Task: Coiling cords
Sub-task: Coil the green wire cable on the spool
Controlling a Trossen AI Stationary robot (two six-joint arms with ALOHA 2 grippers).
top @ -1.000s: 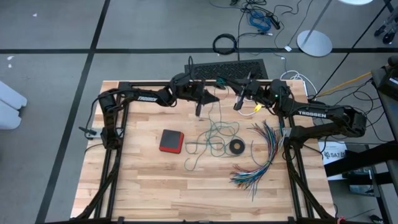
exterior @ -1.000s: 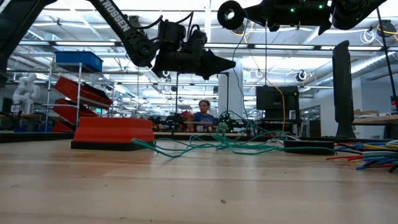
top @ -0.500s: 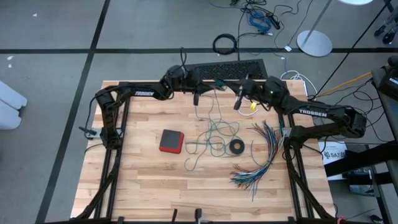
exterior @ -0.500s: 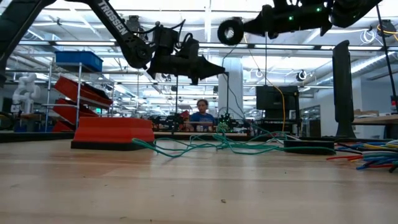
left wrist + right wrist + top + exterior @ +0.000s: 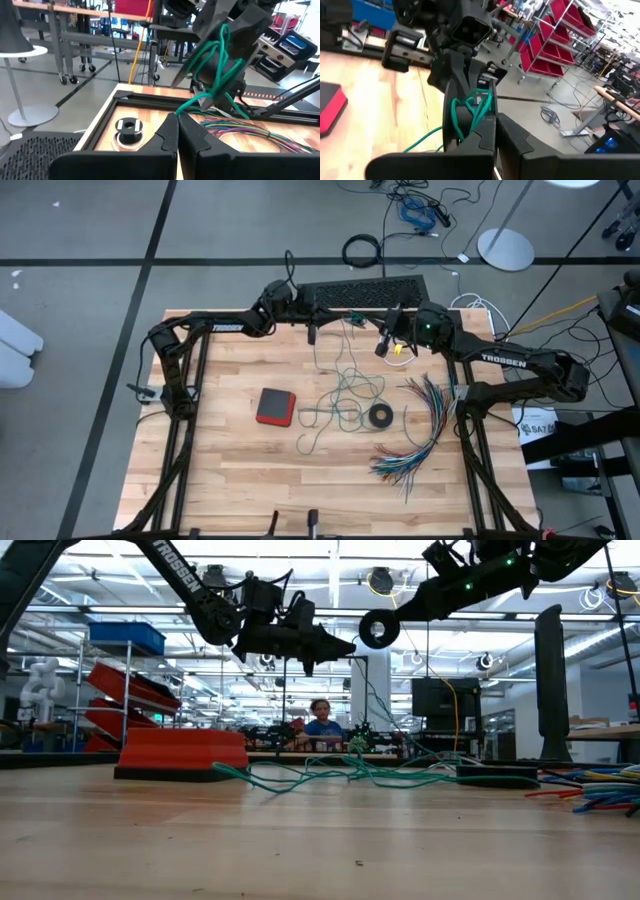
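Observation:
The teal-green cord (image 5: 345, 392) lies in a loose tangle at mid-table, and a strand of it rises to both grippers near the far edge. My left gripper (image 5: 178, 116) reaches level from the left and is shut on that strand. My right gripper (image 5: 495, 117) faces it from the right, shut on a black spool with loops of the cord wound round it. In the high view the left gripper (image 5: 312, 333) and the right gripper (image 5: 384, 345) stand a short way apart. A small round black-and-white piece (image 5: 128, 127) rests flat on the table by the frame. My left gripper pinches one strand of the teal cord (image 5: 187, 107) between its two fingertips, coming level from the table's left. From there the strand climbs a short way to the loops on the other gripper's spool. My right gripper holds a black spool with several loops of the teal cord (image 5: 469, 113) wound round it, and a strand slips in between its shut fingers. The fingers lie about level, coming from the table's right. A strand hangs slack from the loops to the tangle on the table.
A red box (image 5: 275, 406) sits left of the tangle and a small black ring (image 5: 380, 416) right of it. A fanned bundle of multicoloured wires (image 5: 420, 430) spreads at the right. A black grille (image 5: 365, 288) runs along the far edge. A person shows beyond the table (image 5: 321, 720).
My left gripper has drawn back toward the table's far-left, staying shut on the cord. My right gripper has tipped its fingers down to about level and sunk a little, with the spool still in it. The tangle on the table has stayed put.

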